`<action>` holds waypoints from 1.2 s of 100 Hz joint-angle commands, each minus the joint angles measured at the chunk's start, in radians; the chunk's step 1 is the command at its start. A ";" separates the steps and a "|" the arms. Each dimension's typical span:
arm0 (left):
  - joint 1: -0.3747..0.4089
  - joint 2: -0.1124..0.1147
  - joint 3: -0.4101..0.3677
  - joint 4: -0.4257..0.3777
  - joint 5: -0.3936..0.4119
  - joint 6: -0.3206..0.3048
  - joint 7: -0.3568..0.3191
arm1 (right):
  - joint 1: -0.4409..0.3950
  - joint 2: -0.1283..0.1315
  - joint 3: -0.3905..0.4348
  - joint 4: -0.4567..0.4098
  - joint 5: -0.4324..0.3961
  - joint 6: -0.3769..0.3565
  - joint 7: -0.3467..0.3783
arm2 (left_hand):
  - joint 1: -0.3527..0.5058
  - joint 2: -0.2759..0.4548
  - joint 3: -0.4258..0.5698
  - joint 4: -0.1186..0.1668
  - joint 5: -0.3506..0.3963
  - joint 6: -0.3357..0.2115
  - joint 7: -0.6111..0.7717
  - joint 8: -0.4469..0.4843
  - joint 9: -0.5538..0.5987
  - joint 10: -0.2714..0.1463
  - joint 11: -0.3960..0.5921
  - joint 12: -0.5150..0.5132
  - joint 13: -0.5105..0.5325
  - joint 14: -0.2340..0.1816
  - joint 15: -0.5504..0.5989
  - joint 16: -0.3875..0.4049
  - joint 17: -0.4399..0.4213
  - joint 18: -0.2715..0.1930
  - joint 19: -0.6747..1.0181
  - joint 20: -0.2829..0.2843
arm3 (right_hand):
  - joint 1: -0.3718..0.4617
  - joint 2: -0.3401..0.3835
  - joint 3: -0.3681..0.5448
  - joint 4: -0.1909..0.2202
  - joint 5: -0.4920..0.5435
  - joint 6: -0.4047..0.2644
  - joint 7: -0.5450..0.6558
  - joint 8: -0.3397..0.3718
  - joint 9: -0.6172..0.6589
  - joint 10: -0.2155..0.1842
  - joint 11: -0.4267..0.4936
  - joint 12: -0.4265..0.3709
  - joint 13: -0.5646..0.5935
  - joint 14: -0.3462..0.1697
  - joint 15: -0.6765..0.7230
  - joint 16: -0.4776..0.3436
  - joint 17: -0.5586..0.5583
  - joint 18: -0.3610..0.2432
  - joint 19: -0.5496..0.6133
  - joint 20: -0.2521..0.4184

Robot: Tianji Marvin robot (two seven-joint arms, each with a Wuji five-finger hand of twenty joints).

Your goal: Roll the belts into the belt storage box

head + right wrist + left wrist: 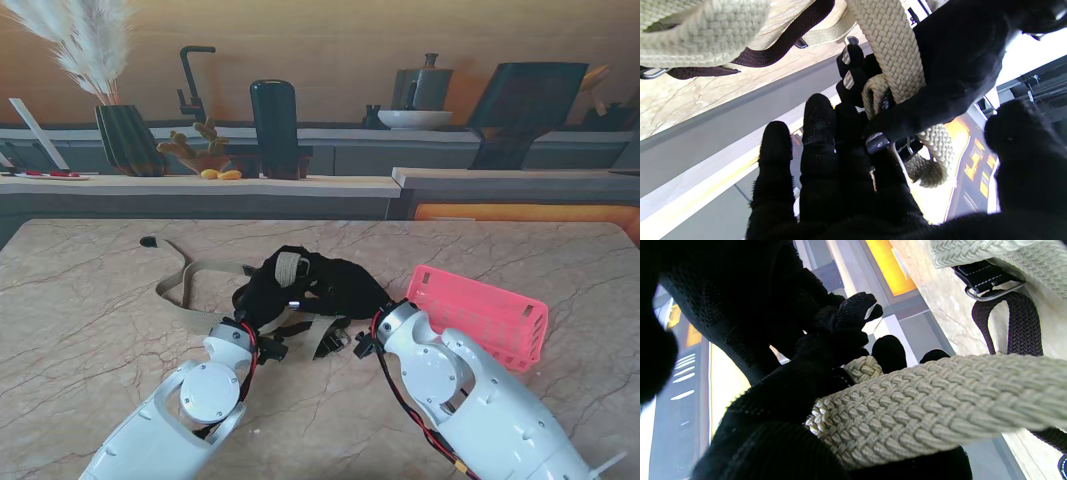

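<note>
Both gloved hands overlap in the stand view; individual fingers cannot be separated. The beige belt (291, 266) roll is partly covered by them. The dark belt (330, 340) lies partly under the wrists. A small black object (148, 241) at far left is unidentifiable.

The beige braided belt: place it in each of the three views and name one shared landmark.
Stand view: beige braided belt trails left across the table, its rolled end between both gloved hands.
Left wrist: fills the foreground.
Right wrist: runs past the fingers.
Shared landmark: dark braided belt.
</note>
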 commanded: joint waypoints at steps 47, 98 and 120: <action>-0.033 -0.009 0.031 0.061 0.114 0.010 0.041 | 0.021 -0.056 -0.054 0.016 0.017 0.026 -0.123 | 0.042 0.009 0.222 0.054 0.052 0.014 0.187 0.086 0.084 0.064 0.262 -0.017 0.288 -0.214 0.351 0.037 0.222 -0.015 0.306 0.034 | 0.200 0.175 0.052 -0.001 -0.028 -0.165 0.475 0.065 0.085 -0.041 0.170 0.074 0.117 -0.039 0.242 0.096 0.051 -0.035 0.131 0.005; -0.070 -0.002 0.053 0.120 0.220 -0.008 0.069 | -0.011 -0.086 -0.017 0.006 0.023 -0.036 -0.263 | -0.289 0.052 0.132 0.115 -0.009 0.045 -0.070 0.037 -0.127 0.042 0.233 -0.242 0.079 -0.099 0.163 -0.015 -0.004 0.046 0.112 0.028 | 0.389 0.033 0.231 -0.129 0.364 -0.401 0.579 -0.199 0.386 -0.123 -0.034 -0.097 0.190 -0.067 0.101 -0.007 0.067 -0.019 0.151 -0.048; -0.079 0.007 0.054 0.136 0.264 -0.029 0.068 | -0.050 -0.088 0.038 -0.059 0.026 -0.015 -0.292 | -0.394 -0.022 0.078 0.094 -0.089 0.027 -0.249 -0.049 -0.277 0.005 0.077 -0.382 -0.154 0.029 -0.097 -0.114 -0.231 0.097 -0.114 -0.048 | 0.379 0.040 0.239 -0.134 0.354 -0.416 0.583 -0.191 0.391 -0.139 -0.052 -0.104 0.175 -0.079 0.072 -0.026 0.051 -0.023 0.145 -0.055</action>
